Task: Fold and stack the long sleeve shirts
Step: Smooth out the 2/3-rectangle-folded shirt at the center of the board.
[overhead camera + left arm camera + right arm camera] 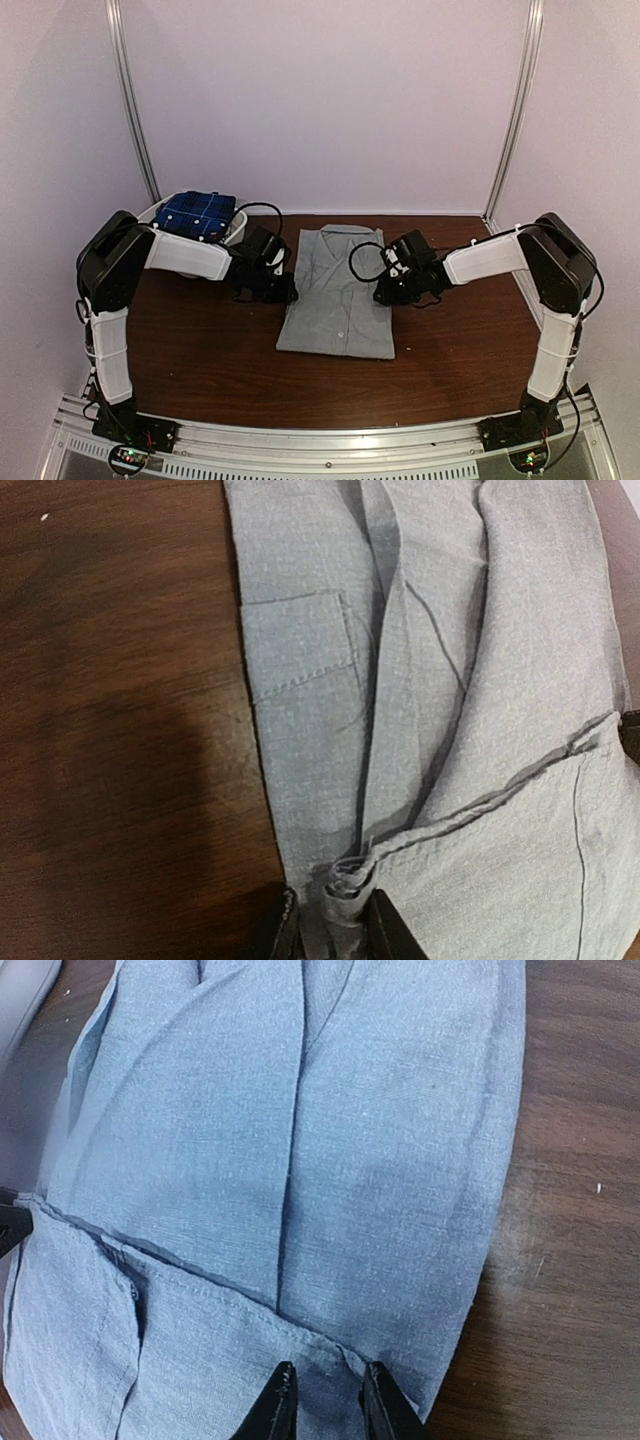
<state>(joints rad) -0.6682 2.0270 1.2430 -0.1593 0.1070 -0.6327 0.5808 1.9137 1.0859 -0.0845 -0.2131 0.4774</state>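
A plain grey long sleeve shirt (338,300) lies flat mid-table, collar to the far side, its sides folded inward. My left gripper (285,292) is at its left edge, part open around a bunched fold of the grey cloth (345,880) between its fingers (335,930). My right gripper (386,293) is at the right edge; a folded hem of the shirt (300,1110) passes between its narrow-set fingers (325,1400). A dark blue plaid shirt (198,214) sits folded in the basket at the back left.
The white oval basket (238,230) stands at the back left, just behind my left arm. Brown wooden tabletop (200,350) surrounds the shirt. White walls and metal posts (515,110) close in the back and sides.
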